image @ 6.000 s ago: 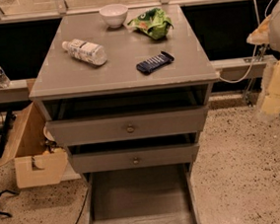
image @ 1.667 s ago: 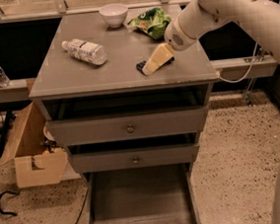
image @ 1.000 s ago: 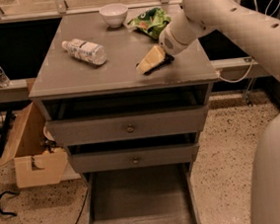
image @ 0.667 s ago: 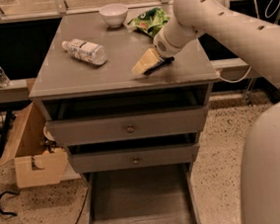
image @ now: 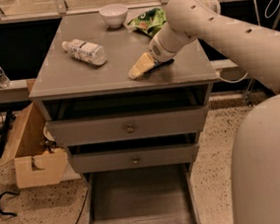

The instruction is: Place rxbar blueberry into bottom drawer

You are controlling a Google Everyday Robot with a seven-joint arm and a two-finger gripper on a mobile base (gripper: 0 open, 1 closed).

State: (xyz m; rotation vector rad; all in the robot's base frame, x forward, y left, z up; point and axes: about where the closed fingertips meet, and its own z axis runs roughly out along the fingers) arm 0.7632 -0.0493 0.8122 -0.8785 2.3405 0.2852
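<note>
My gripper (image: 140,67) is low over the right front part of the grey cabinet top (image: 87,77), reaching in from the right. The rxbar blueberry (image: 162,63) shows only as a dark sliver under and just right of the gripper's wrist; the rest is hidden by the gripper. The bottom drawer (image: 138,198) is pulled out at floor level below the cabinet, and its grey floor is bare.
A clear plastic bottle (image: 84,51) lies on the cabinet top at the left. A white bowl (image: 114,14) and a green snack bag (image: 147,21) sit at the back. Two upper drawers (image: 130,129) are slightly ajar. A cardboard box (image: 35,158) stands left of the cabinet.
My arm came in from the right, and the gripper came down onto the dark bar. It has since slid a little left and toward the front edge.
</note>
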